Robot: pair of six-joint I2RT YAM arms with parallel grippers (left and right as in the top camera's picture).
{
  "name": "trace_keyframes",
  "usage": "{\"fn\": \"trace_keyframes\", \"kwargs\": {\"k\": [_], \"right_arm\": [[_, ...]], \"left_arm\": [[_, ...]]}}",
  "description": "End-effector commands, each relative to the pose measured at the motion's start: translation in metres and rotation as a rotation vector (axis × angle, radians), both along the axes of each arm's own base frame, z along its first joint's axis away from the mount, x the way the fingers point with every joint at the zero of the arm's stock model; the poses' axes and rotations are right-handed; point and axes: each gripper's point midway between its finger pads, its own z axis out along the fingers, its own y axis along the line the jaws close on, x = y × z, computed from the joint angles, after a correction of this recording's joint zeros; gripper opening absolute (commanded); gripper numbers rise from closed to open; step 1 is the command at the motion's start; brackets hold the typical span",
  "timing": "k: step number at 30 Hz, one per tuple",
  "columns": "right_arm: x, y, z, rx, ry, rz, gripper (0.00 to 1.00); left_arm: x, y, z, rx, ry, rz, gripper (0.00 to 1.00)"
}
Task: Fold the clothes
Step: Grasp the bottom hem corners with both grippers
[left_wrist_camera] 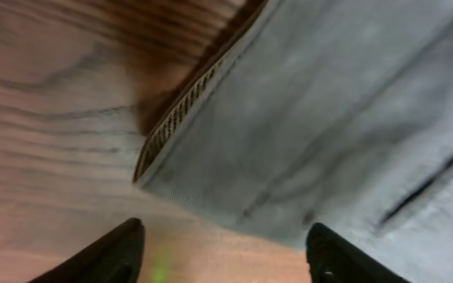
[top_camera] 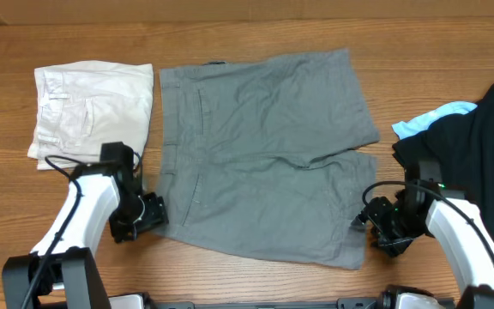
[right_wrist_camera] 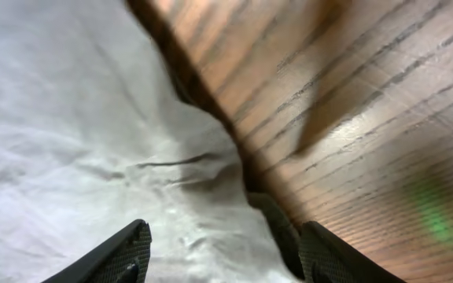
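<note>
**Both grippers stand open at the bottom corners of the grey shorts, holding nothing.**

The grey shorts (top_camera: pixel 264 146) lie spread flat on the wooden table (top_camera: pixel 316 26), waistband to the left and legs to the right in the overhead view. The left gripper (top_camera: pixel 151 213) sits just off the shorts' lower waistband corner. In its wrist view the fingers (left_wrist_camera: pixel 124 253) are set wide, with bare wood between them and the corner just ahead; whether they touch the cloth I cannot tell. The right gripper (top_camera: pixel 374 225) is at the lower leg's hem, jaws equally wide. One finger (right_wrist_camera: pixel 120 255) is over the fabric and the other beside its edge, clamping nothing. Left of the shorts lie folded cream shorts (top_camera: pixel 93 107). To the right of them is a black garment (top_camera: pixel 478 146) heaped over a light-blue garment (top_camera: pixel 431 118).
</note>
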Motion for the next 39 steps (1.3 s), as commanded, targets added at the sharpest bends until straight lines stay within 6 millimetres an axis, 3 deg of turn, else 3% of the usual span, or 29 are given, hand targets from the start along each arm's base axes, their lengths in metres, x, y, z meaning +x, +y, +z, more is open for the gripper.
{"fn": "trace_keyframes", "kwargs": {"k": [1,7,10,19,26,35,39], "right_arm": [[0.019,-0.002,0.021,-0.002,-0.103,0.007,0.65],[0.000,0.005,0.028,0.030,-0.047,0.009,0.70],[-0.017,0.008,0.020,0.044,0.013,0.002,0.71],[-0.049,0.017,-0.002,0.080,0.132,-0.055,0.66],[-0.074,0.034,-0.020,0.170,0.184,-0.073,0.49],[-0.057,0.037,-0.033,0.192,0.079,-0.073,0.54],[-0.049,0.035,-0.030,0.186,0.054,-0.070,0.26]], "left_arm": [[-0.002,-0.002,-0.010,-0.008,-0.009,0.059,0.58],[0.006,-0.003,-0.014,-0.013,-0.048,0.071,0.12],[0.007,-0.004,-0.013,-0.023,-0.052,0.072,0.05],[0.010,-0.008,-0.013,-0.044,-0.063,0.073,0.06],[0.011,-0.008,-0.013,-0.044,-0.071,0.073,0.10],[0.012,-0.008,-0.013,-0.043,-0.074,0.073,0.16],[0.012,-0.008,-0.013,-0.043,-0.074,0.073,0.16]]}}
